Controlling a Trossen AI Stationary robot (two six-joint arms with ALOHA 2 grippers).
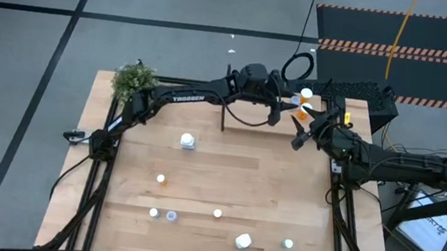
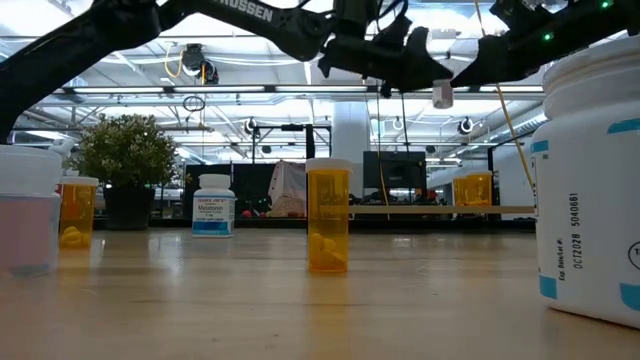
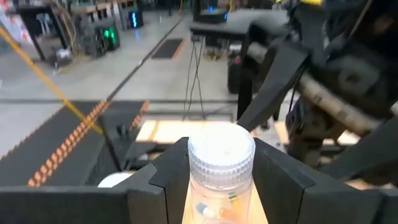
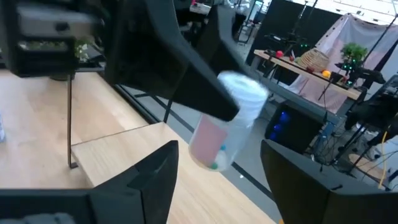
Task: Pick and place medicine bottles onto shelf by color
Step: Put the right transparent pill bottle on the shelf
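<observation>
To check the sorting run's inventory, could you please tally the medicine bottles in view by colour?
Orange bottles: 5, with 3 on the table and 2 on the shelf
Clear bottles: 3, with 2 on the table and 1 in the left end effector
White bottles: 2, both on the table
Total: 10

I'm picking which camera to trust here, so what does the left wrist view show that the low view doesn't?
Only the left wrist view shows the left hand shut on a clear white-capped bottle, seen close. Only the low view shows the bottles waiting on the table: an orange bottle in the middle, a white bottle and the plant. Both show the held bottle, tiny and lifted in the low view.
</observation>
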